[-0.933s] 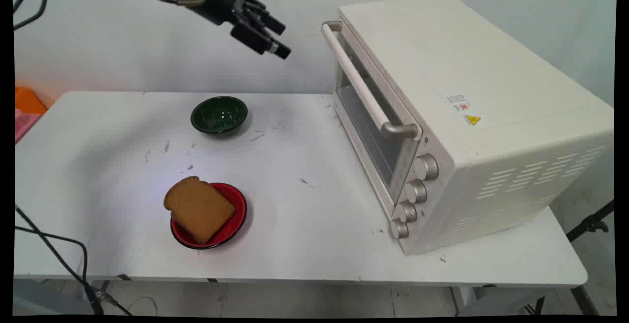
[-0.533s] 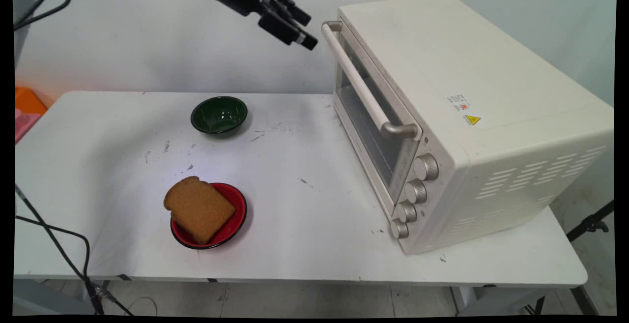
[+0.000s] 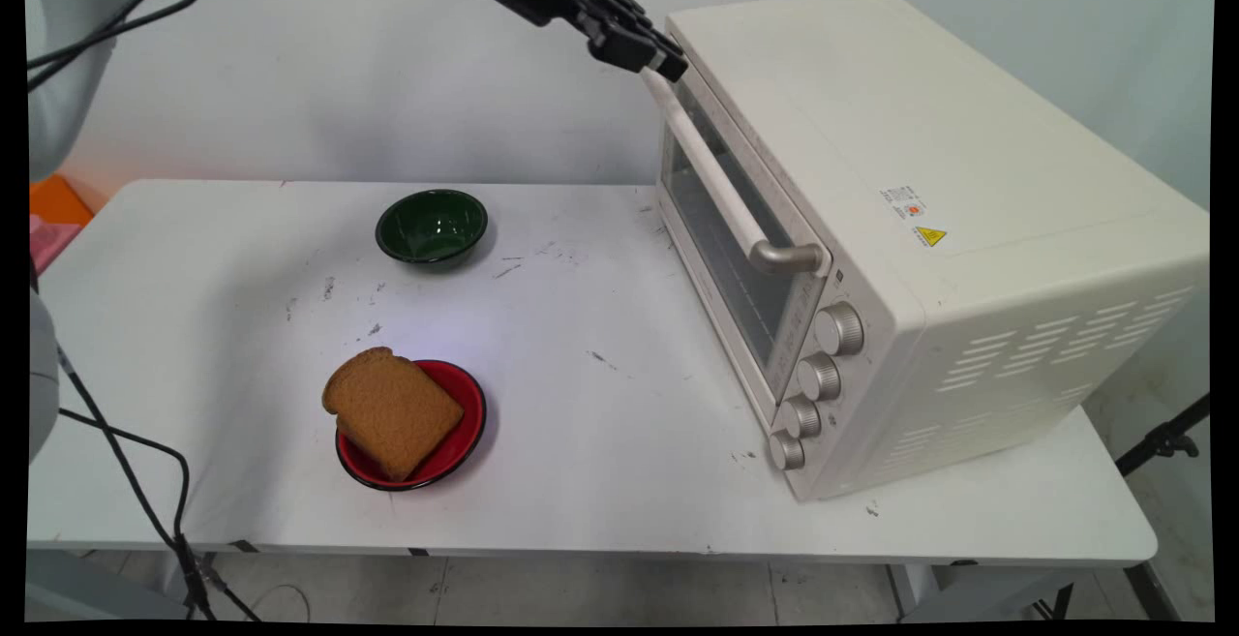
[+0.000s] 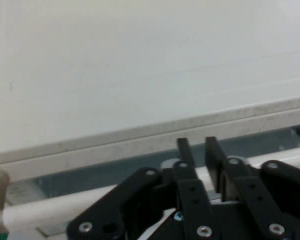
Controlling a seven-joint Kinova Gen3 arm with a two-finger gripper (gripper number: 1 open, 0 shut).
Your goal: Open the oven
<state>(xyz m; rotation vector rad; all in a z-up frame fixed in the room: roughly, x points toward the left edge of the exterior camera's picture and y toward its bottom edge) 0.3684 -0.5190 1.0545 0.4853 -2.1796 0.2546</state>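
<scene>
Gripper (image 3: 668,63) sits at top centre of the main view, fingers nearly together with a narrow gap, holding nothing, at the far end of the toaster oven's (image 3: 929,220) door handle (image 3: 711,171). Lower left: green bowl (image 3: 432,226), then bread slice (image 3: 391,411) on red plate (image 3: 471,418).

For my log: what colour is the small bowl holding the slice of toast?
Red bowl, black rim, under the brown toast slice; the main view shows it best.
</scene>
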